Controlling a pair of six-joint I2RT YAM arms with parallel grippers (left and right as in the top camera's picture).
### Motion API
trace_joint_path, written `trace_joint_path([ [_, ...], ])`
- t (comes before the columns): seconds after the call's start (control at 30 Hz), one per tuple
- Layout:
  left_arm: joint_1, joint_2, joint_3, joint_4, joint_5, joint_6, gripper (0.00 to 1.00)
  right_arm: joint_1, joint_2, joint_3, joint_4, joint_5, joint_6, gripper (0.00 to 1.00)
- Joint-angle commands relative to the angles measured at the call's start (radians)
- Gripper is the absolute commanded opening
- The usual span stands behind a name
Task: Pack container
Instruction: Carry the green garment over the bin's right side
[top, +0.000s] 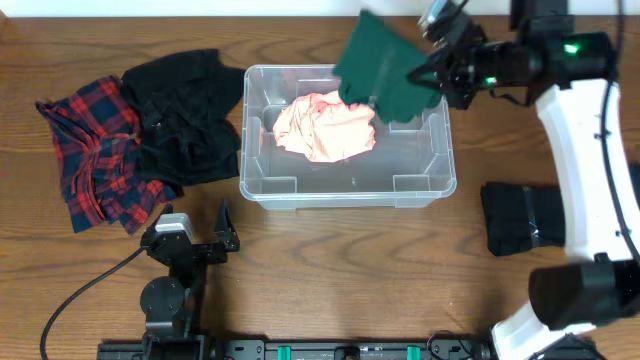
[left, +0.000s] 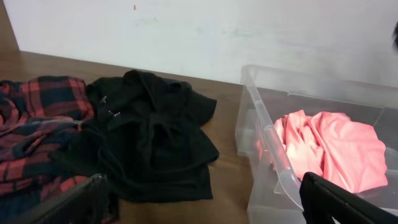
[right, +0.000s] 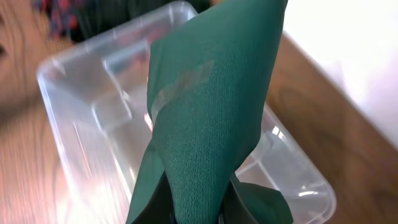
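Above the far right corner of the mid-table container (top: 300, 188), my right gripper (top: 430, 72) clamps a green cloth (top: 380, 70), held high so it clears the rim; my left gripper (top: 190, 235) rests wide open, near left.

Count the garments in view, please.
5: plaid and black left of the container, pink inside it, green in the right gripper above it, dark folded one far right. Others may hide.

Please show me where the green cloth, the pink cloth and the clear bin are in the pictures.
green cloth (top: 385, 72), overhead view, middle of the hanging fabric.
pink cloth (top: 325, 127), overhead view, centre of the crumpled pile.
clear bin (top: 345, 192), overhead view, its near wall.
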Motion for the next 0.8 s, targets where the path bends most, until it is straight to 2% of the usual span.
trace_joint_path([
  [0.0,0.005,0.000,-0.016,-0.035,0.000,0.009,0.98,0.007,0.054,0.008,-0.032,0.037,-0.213,0.01],
  [0.1,0.005,0.000,-0.016,-0.035,0.000,0.009,0.98,0.004,0.105,0.008,-0.055,0.040,-0.298,0.01],
  [0.37,0.005,0.000,-0.016,-0.035,0.000,0.010,0.98,-0.005,0.210,0.008,-0.016,0.115,-0.289,0.01],
  [0.43,0.005,0.000,-0.016,-0.035,0.000,0.009,0.98,-0.010,0.230,0.008,0.014,0.144,-0.241,0.23],
  [0.47,0.005,0.000,-0.016,-0.035,0.000,0.009,0.98,-0.011,0.237,0.008,0.029,0.156,-0.218,0.47],
  [0.5,0.005,0.000,-0.016,-0.035,0.000,0.010,0.98,-0.015,0.241,0.008,0.047,0.165,-0.194,0.65],
  [0.77,0.005,0.000,-0.016,-0.035,0.000,0.010,0.98,-0.023,0.209,0.014,0.118,0.157,-0.043,0.99],
])
